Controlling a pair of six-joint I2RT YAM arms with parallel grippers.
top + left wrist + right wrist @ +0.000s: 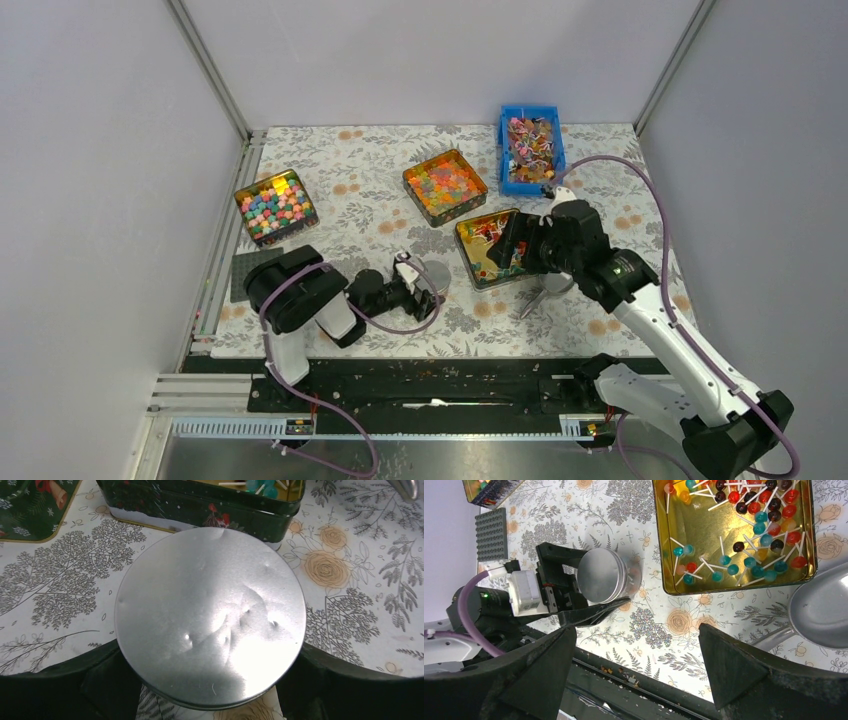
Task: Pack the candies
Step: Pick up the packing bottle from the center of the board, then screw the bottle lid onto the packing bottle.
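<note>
The candies are small round sweets on thin white sticks. Many fill the blue bin [530, 148] at the back. Others lie in the square gold tin [490, 248], shown close in the right wrist view [734, 535]. My left gripper [420, 287] is shut on a round silver tin [433, 279] that rests on the cloth just left of the gold tin. In the left wrist view the silver tin [210, 615] sits between my fingers [105, 680]. My right gripper [515, 245] hovers over the gold tin, open and empty [636, 675].
A metal scoop [545, 290] lies on the floral cloth right of the gold tin, also in the right wrist view [819, 612]. A tin of pink-blue-yellow round pieces stands back left. A tin of orange pieces [445, 186] stands mid back. A grey studded plate [250, 270] lies left.
</note>
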